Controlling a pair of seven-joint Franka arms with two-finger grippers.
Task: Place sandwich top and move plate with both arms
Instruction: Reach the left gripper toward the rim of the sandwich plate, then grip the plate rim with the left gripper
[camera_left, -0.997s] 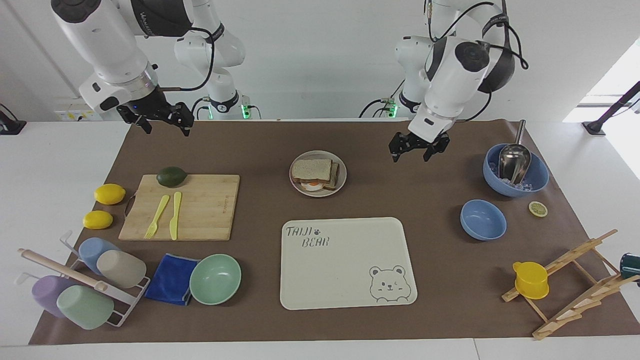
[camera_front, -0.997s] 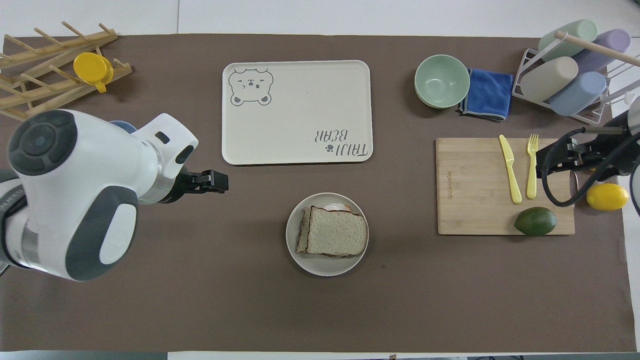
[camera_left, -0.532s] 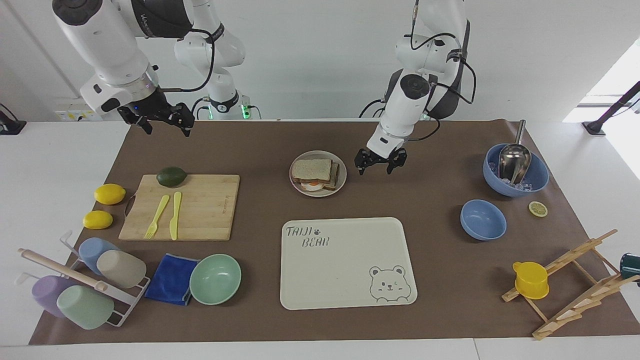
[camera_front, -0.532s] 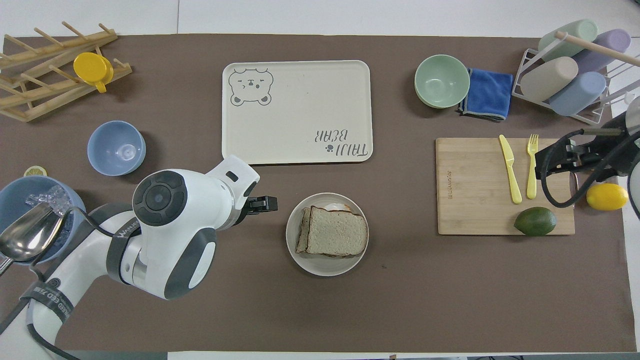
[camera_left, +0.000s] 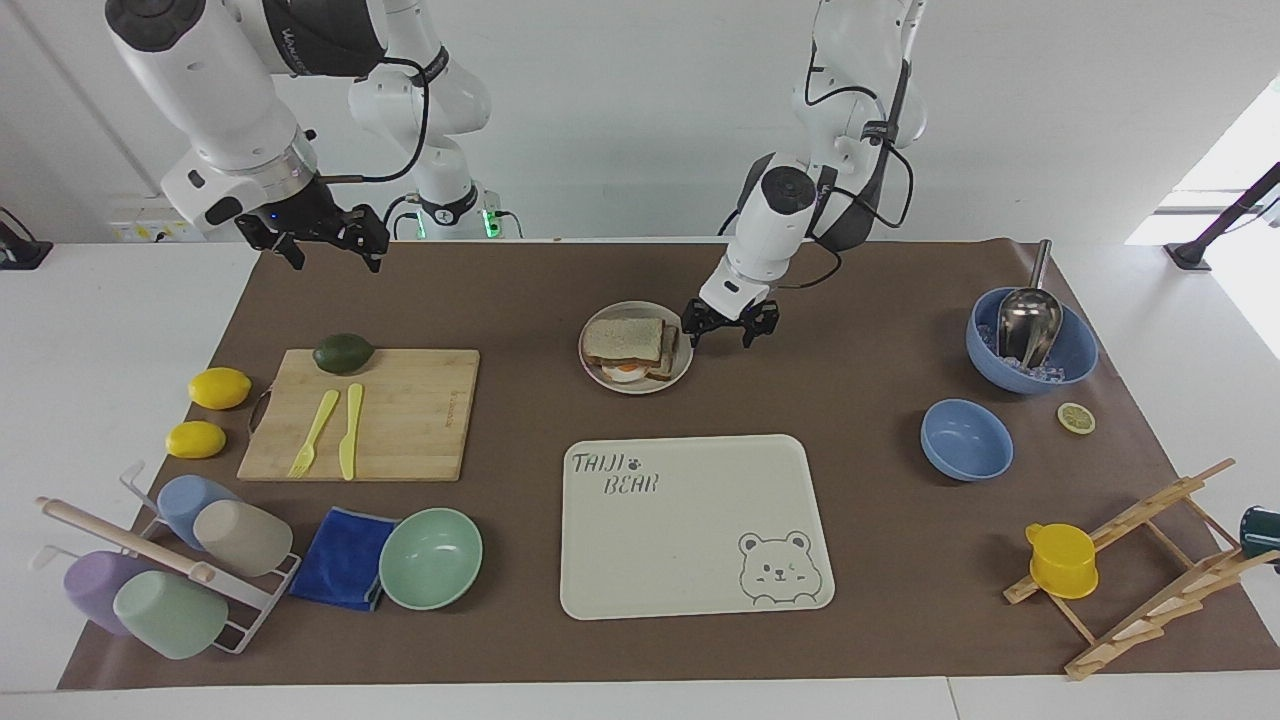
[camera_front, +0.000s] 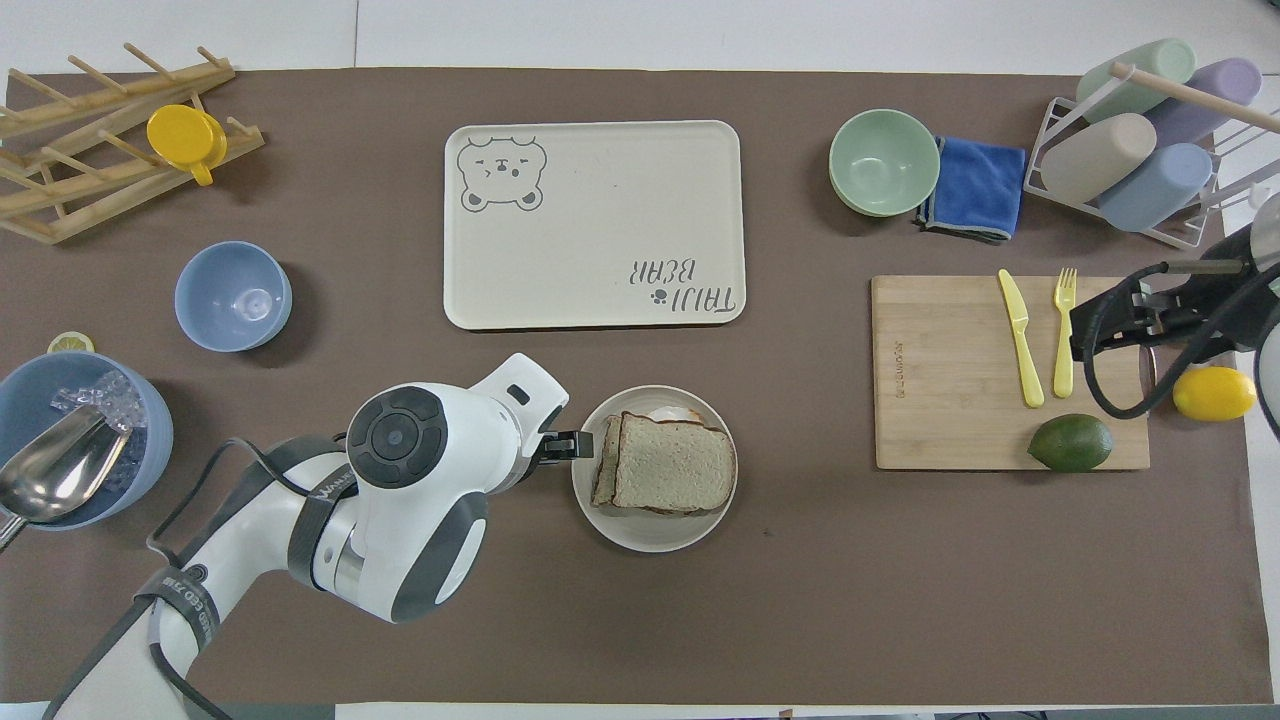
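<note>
Left gripper (camera_left: 718, 327), black fingers spread, low at the rim of the round beige plate (camera_left: 682, 375), square speckled sandwich top (camera_left: 622, 340) lying on the stack in it, right gripper (camera_left: 325, 240) spread, raised over the brown mat's edge, waiting.

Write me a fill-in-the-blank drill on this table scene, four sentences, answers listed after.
1. The sandwich top lies on the ____.
2. The open left gripper hangs beside the plate, holding ____.
3. The open right gripper waits above the table, and the fruit on the cutting board nearest it is the ____.
4. The fork and the ____ lie side by side on the cutting board.

Answers: plate; nothing; avocado; knife
</note>
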